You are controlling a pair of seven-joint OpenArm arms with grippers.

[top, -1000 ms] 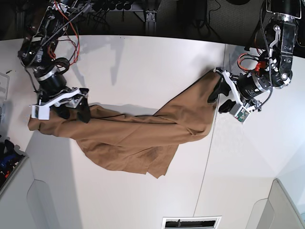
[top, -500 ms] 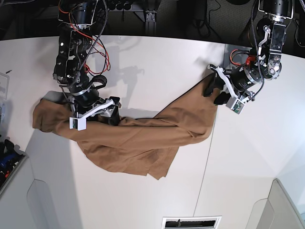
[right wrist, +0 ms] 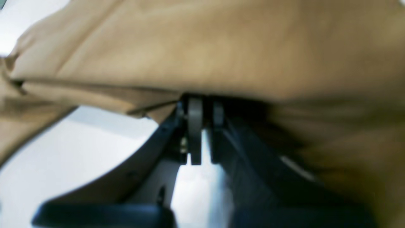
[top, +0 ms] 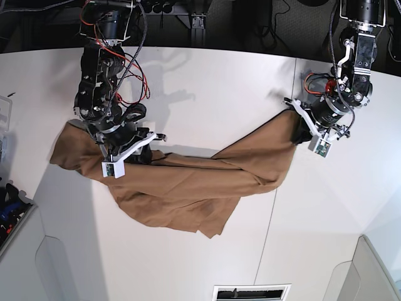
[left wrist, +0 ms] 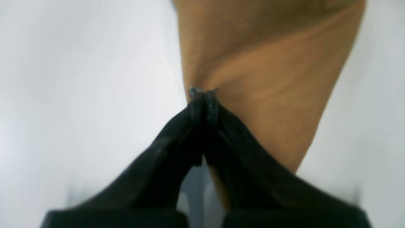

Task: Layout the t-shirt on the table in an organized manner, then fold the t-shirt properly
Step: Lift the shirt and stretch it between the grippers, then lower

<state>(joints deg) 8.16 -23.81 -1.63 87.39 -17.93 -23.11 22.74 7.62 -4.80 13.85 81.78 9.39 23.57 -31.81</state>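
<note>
The tan-brown t-shirt lies stretched in a rumpled band across the white table, with a loose flap hanging toward the front. My left gripper, on the right of the base view, is shut on the shirt's right corner; the left wrist view shows the fingertips pinching the cloth. My right gripper, on the left of the base view, is shut on the shirt near its left end; the right wrist view shows its pads closed under the draped cloth.
A thin dark seam crosses the table on the right. A bin with dark items sits at the left edge. Cables and dark equipment line the far side.
My right gripper has moved right and down, carrying its part of the shirt. My left gripper has shifted a little right and the shirt's right corner with it, pulling the cloth tauter.
</note>
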